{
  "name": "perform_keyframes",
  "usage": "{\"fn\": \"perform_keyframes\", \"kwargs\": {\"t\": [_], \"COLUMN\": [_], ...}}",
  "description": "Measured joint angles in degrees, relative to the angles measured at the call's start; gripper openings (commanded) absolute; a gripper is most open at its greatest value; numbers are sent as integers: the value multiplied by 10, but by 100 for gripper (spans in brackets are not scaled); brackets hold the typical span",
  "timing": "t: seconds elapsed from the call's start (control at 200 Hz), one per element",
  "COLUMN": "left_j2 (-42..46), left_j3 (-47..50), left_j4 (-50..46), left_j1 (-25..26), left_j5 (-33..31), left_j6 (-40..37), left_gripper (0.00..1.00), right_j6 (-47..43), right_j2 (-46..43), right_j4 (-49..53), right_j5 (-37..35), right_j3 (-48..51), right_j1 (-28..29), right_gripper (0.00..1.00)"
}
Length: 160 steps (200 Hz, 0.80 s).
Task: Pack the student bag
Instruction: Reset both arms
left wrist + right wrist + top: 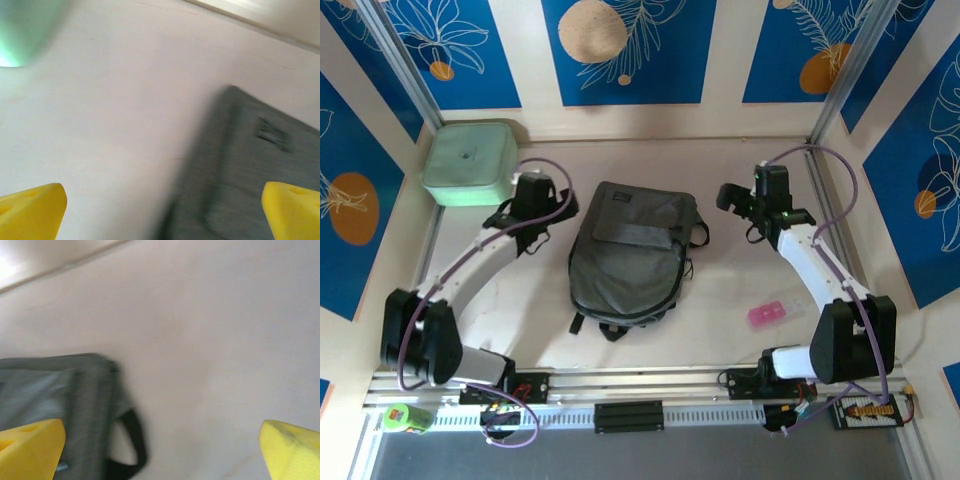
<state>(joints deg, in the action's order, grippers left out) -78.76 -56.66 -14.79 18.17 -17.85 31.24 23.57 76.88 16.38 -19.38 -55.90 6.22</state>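
Note:
The student bag [630,255], dark grey with black straps, lies flat in the middle of the table, flap side up. My left gripper [538,190] hovers just off the bag's upper left corner. In the left wrist view its yellow fingertips [30,210] stand wide apart, so the left gripper [162,212] is open over the table beside the blurred bag [250,175]. My right gripper [732,197] hangs off the bag's upper right corner. This right gripper [161,450] is also open with nothing between its fingers; the bag [50,390] and a black strap [135,440] lie to its left.
A mint-green rounded box [470,160] sits at the back left, with its blurred corner [25,30] above my left fingers. A small pink item [767,314] lies near the right arm's base. A green and yellow object [405,417] rests by the front rail.

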Motion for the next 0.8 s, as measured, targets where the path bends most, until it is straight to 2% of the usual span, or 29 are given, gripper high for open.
{"fn": "perform_keyframes", "kwargs": {"t": [0.175, 0.32, 0.46, 0.6, 0.8], "left_j2": [43, 45, 39, 15, -24], "left_j3": [158, 223, 250, 335, 367], "left_j4": [82, 150, 282, 463, 577], "left_j1": [-43, -58, -61, -62, -67], "left_j5": [-124, -157, -149, -92, -6], "left_j6": [-80, -150, -225, -304, -359], "left_gripper": [99, 99, 99, 100, 99], "right_j6": [3, -11, -42, -78, -113], "right_j2": [4, 5, 6, 6, 10], "right_j4": [-31, -115, -195, -296, -432], "right_j5": [-58, -90, -84, -48, 20], "right_j3": [71, 148, 204, 244, 296], "right_j1": [-57, -72, -70, -70, -72], "right_gripper": [99, 99, 99, 99, 99]}}
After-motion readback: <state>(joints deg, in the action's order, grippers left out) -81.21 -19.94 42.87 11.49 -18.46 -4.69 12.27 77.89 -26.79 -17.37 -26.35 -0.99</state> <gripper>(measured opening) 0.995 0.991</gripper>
